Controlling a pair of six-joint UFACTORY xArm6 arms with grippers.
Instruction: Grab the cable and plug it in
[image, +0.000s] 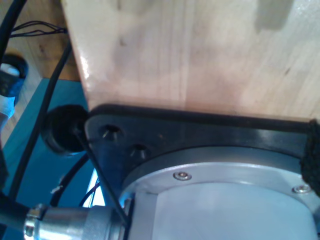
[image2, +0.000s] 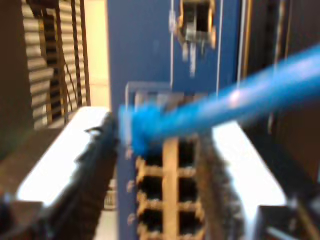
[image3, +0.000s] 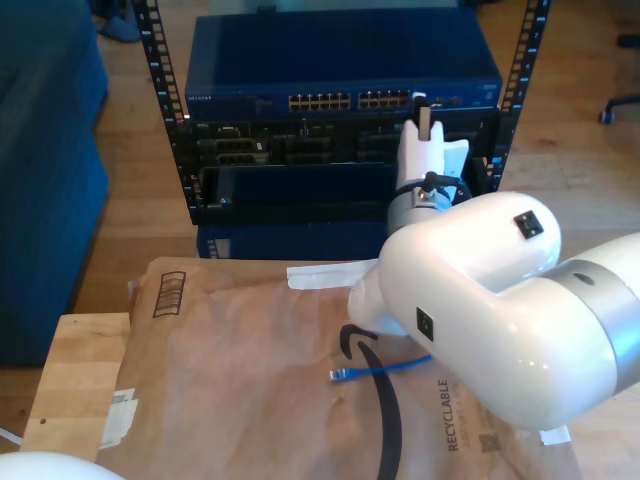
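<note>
The cable is thin and bright blue. It runs slantwise between the dark fingers of my second gripper, which is shut on it. Its plug is blurred and sits right at the top row of ports on the blue switch. In the exterior view my second gripper is up against the switch's port row. The cable's loose stretch lies on the brown paper, ending in another small plug.
The blue switch sits on top of a black rack. A big white arm blocks the exterior view's right. A thick black curved arrow is printed on the paper. The first wrist view looks at a wooden board and a black base plate.
</note>
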